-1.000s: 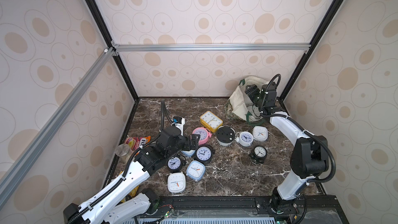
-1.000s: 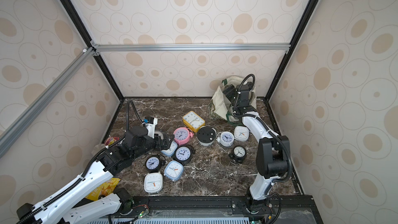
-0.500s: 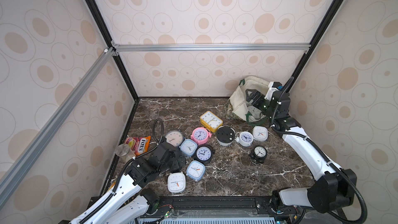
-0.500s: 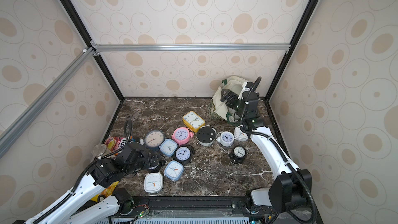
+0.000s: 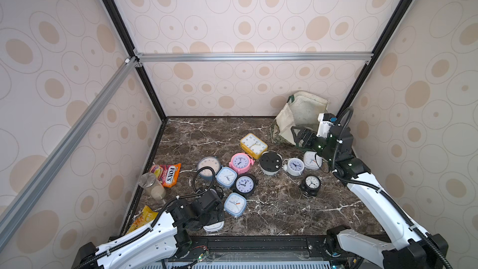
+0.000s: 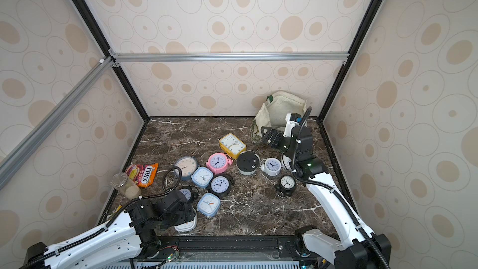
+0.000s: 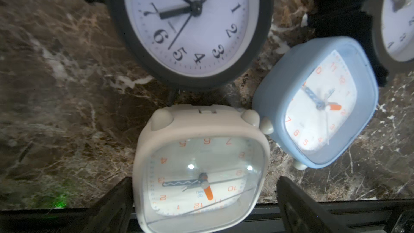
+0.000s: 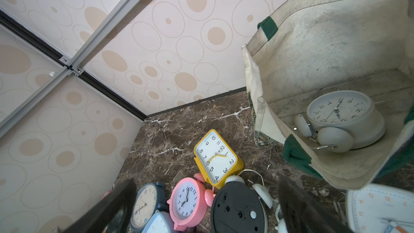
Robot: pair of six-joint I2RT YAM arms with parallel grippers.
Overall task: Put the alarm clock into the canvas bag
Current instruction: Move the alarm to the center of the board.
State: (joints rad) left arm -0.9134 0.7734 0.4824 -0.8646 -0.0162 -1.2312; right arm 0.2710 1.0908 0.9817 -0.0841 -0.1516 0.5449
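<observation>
Both top views are bright, evenly lit by soft light from overhead. The pale walls nearly wash out, while the dark brown marble tabletop (image 5: 271,210) stays dim, with faint shadows. The wide lens leans the black frame posts (image 5: 122,34) outward toward 11 and 1 o'clock.

The left wrist view is dim and soft. Two white glints sit on the cream square alarm clock (image 7: 201,166), and the black fingers (image 7: 112,207) of the left gripper (image 7: 205,181) are blurred.

In the right wrist view the dark fingers (image 8: 300,207) of the right gripper (image 8: 207,180) are blurred too. The off-white canvas bag (image 8: 324,48), at 2 o'clock on the tabletop, is shaded inside.
</observation>
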